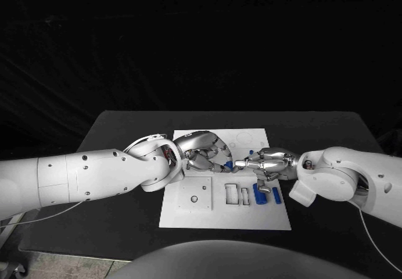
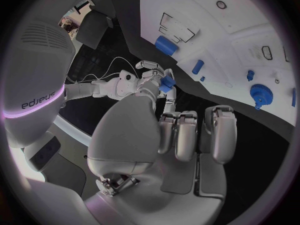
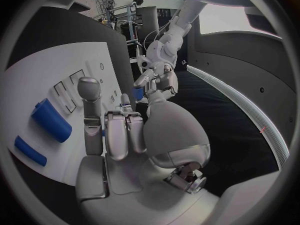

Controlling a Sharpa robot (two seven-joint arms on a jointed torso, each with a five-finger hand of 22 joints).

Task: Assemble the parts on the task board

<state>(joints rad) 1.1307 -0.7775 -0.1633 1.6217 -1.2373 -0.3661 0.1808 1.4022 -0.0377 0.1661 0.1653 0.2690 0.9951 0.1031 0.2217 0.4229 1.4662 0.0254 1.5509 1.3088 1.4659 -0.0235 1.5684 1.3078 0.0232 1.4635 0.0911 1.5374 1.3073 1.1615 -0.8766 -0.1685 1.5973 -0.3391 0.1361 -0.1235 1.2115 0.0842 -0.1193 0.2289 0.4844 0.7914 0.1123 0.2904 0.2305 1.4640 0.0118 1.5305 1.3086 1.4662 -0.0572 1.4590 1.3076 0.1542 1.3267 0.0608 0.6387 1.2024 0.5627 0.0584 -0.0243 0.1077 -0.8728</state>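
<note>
Nearest you, on the task board (image 1: 226, 218), L to R: a square recess w/ a small hole (image 1: 194, 199), two empty rectangular slots (image 1: 237, 194), then a blue cylinder (image 1: 259, 196) lying flat, w/ a thin blue bar (image 1: 276, 195) just beside it on the right.

Just beyond those, both arms meet over the board's middle. The right robot hand (image 1: 268, 164) comes in from the right, and its fingertips are right at a small blue part (image 1: 228, 165). The left wrist view shows them next to it (image 2: 166, 82). The left robot hand (image 1: 201, 152) comes in from the left w/ its other fingers curled in. Its tips grip the same part. The part is held up off the board, between the two hands.

Farther out, the left wrist view shows a blue gear (image 2: 257, 92) and a blue peg (image 2: 197, 66) on the board. Black table (image 1: 125, 128) all round.
</note>
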